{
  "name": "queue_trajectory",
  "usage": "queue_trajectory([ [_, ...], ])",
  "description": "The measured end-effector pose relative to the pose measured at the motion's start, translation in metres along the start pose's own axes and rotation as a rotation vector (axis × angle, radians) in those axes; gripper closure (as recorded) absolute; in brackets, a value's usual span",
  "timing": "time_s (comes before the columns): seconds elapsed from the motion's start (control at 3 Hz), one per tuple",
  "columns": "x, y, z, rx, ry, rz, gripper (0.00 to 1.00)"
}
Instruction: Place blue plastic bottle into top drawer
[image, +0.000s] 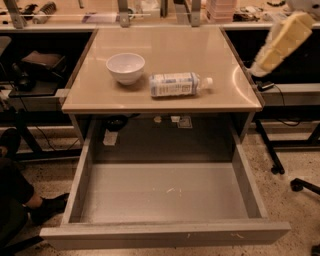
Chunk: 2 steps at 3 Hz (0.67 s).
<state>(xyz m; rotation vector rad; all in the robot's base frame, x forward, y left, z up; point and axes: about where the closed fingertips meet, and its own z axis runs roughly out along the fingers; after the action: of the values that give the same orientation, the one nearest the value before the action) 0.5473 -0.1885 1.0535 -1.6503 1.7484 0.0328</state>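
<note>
Glossy tan table top (165, 45), carrying two things. Nearest the gripper (258, 66) (poised over the table's right edge): blue plastic bottle (175, 84), lying on its side, white cap pointing toward the gripper. Farther from the gripper, just beside the bottle's base: white bowl (125, 66), upright.

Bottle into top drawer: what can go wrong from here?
The blue plastic bottle lies on its side near the table's front edge; a nudge may roll it off. The white bowl sits close beside it; a wide approach could bump it. The pincer hangs beyond the table's right edge, apart from the bottle.
</note>
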Motion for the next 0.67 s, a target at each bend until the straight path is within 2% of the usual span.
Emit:
queue_trajectory([
  [0.33, -0.016, -0.031, 0.051, -0.111, -0.052, -0.011, 0.00],
  [0.67, -0.027, -0.054, 0.115, -0.221, -0.052, 0.011, 0.00],
])
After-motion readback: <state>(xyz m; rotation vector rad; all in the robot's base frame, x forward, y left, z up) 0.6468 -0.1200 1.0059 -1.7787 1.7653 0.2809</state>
